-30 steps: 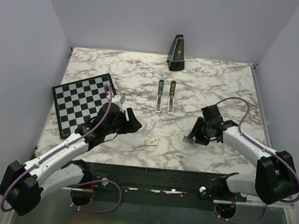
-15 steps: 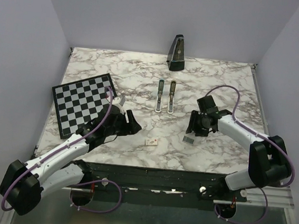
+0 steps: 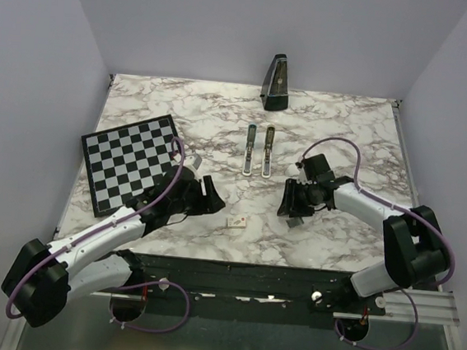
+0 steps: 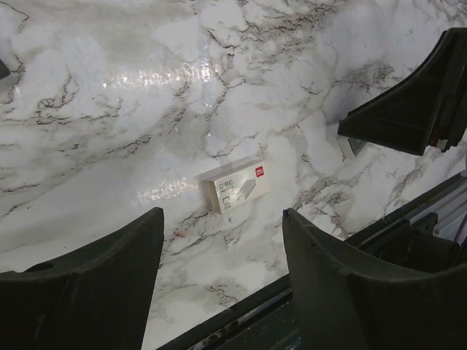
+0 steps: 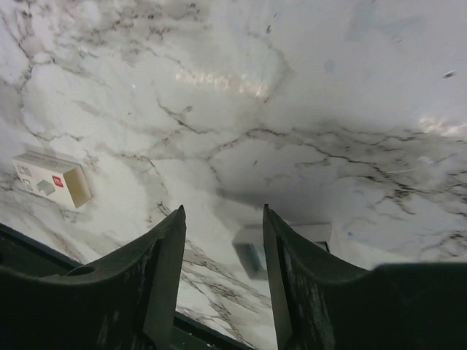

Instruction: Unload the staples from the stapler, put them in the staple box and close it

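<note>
1. My left gripper hangs low over the marble table, fingers wide apart and holding nothing. A small white box lies just ahead of it.
2. My right gripper faces it from the box's other side (jaws moderately apart, also empty).
3. Farther out, the stapler lies on the marble as two parallel bars, clear of both grippers.
4. A chessboard sits to the left, and a black metronome stands at the far edge.
</note>
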`<state>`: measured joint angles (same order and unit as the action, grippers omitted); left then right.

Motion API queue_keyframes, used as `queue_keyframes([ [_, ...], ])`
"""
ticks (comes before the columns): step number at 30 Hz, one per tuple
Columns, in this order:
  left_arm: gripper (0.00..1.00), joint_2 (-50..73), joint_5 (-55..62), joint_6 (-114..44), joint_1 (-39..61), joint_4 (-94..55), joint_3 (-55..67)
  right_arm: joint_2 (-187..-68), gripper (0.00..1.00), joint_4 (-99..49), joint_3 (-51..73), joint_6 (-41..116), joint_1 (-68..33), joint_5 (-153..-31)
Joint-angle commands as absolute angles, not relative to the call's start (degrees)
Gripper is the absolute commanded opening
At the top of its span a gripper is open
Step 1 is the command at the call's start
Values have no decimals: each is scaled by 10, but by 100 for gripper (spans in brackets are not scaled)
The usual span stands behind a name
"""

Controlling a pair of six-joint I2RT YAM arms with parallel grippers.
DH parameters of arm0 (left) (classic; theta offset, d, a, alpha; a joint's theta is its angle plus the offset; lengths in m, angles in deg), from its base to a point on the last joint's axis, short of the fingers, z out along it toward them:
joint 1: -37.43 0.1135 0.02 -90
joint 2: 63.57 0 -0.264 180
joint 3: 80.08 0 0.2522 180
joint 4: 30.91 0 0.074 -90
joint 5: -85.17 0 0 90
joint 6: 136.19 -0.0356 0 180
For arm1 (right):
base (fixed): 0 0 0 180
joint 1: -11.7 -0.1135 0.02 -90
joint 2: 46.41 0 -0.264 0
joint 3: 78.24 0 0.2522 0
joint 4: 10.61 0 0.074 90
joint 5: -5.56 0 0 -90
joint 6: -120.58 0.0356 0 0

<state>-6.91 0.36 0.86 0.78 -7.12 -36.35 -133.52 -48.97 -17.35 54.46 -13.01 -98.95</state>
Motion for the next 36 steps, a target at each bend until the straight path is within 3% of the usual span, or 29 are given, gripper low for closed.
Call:
queue_keyframes([
  [1,73,-61,8,21,-2,-90,-362,-1322,54,-450,-217,571,-151,-1037],
  [6,72,-42,7,32,-20,-106,-364,-1293,54,-450,-220,577,-154,-1037],
  [13,71,-20,-3,51,-54,-132,-374,-1259,59,-578,-170,577,-148,-881],
  [18,71,-25,-11,54,-60,-135,-380,-1232,59,-608,-189,604,-143,-854],
  [36,71,-39,-22,46,-62,-125,-375,-1194,66,-529,-287,620,-139,-952],
])
